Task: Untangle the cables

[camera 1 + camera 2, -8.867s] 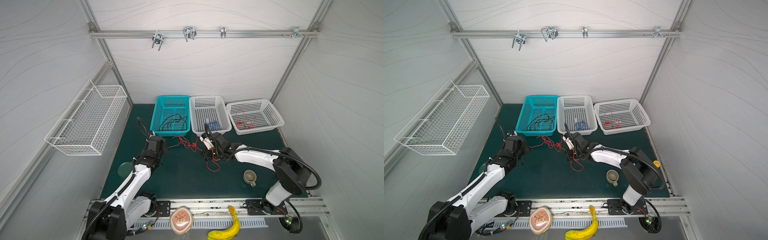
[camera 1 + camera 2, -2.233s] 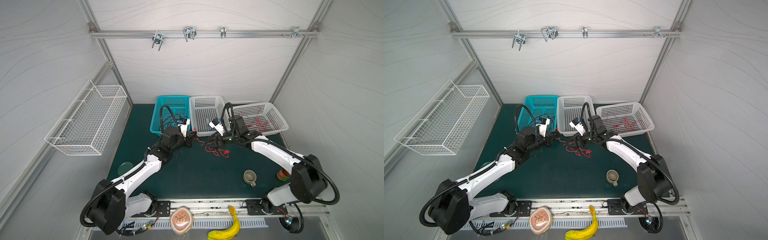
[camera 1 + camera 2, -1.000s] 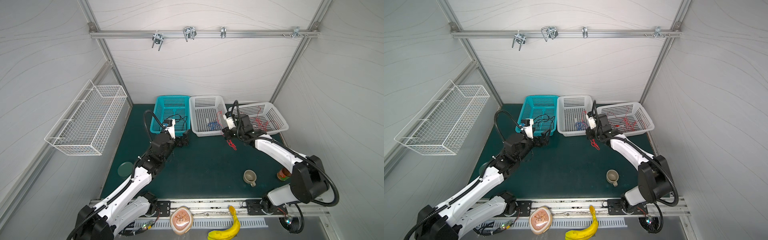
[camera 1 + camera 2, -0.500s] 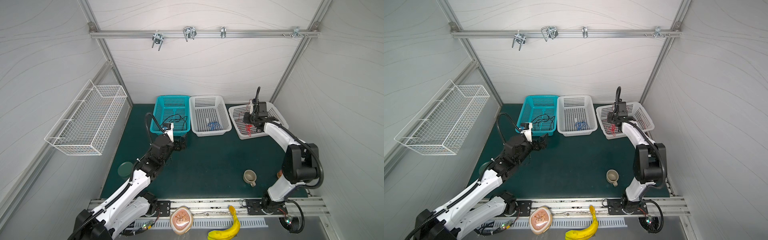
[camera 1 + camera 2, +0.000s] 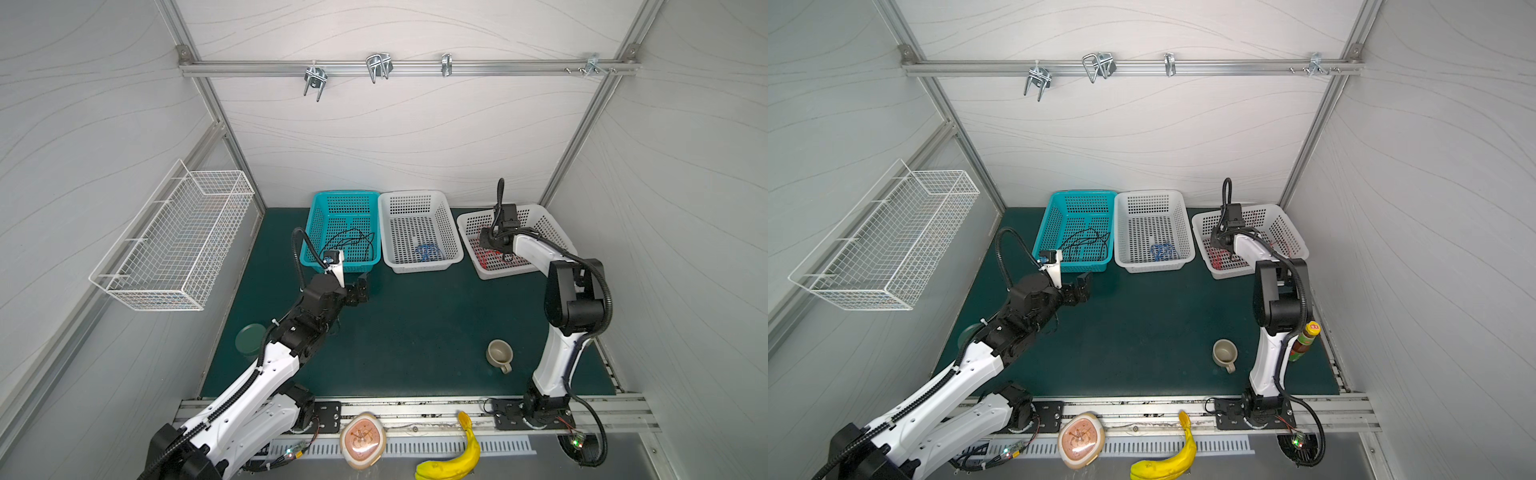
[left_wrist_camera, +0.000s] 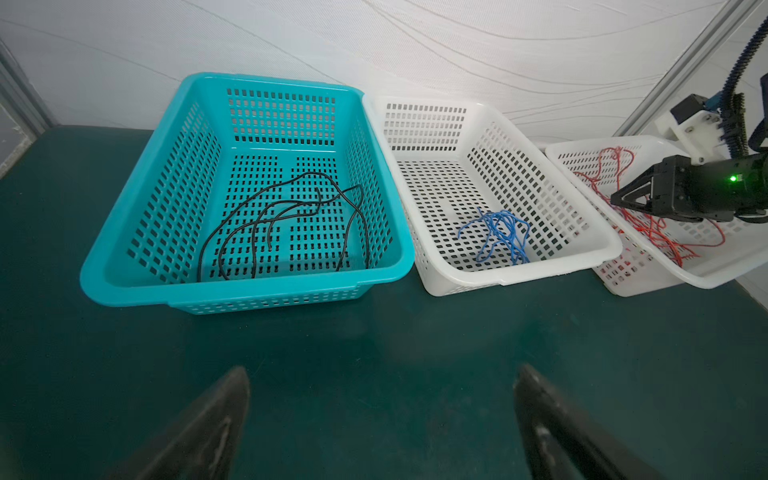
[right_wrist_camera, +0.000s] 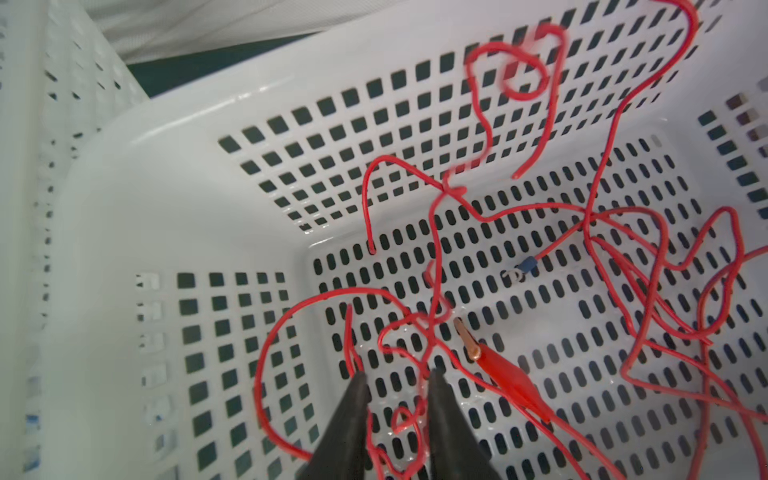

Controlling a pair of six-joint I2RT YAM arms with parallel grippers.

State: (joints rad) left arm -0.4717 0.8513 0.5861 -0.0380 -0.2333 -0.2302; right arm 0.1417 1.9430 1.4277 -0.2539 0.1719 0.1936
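1. The left arm [image 5: 266,374] stretches forward from its base, with the wrist well ahead of the elbow.
2. The left gripper [image 5: 360,292] points straight on from its wrist, jaws spread wide. In the left wrist view its fingers [image 6: 216,419] stand far apart.
3. The right arm [image 5: 557,357] rises upright from its base and folds at the elbow, and the forearm reaches forward.
4. The right gripper [image 7: 397,374] tilts slightly downward beyond its wrist, jaws parted by a narrow gap.

cables [image 6: 500,230] lie inside three baskets [image 6: 519,272] ranged side by side.
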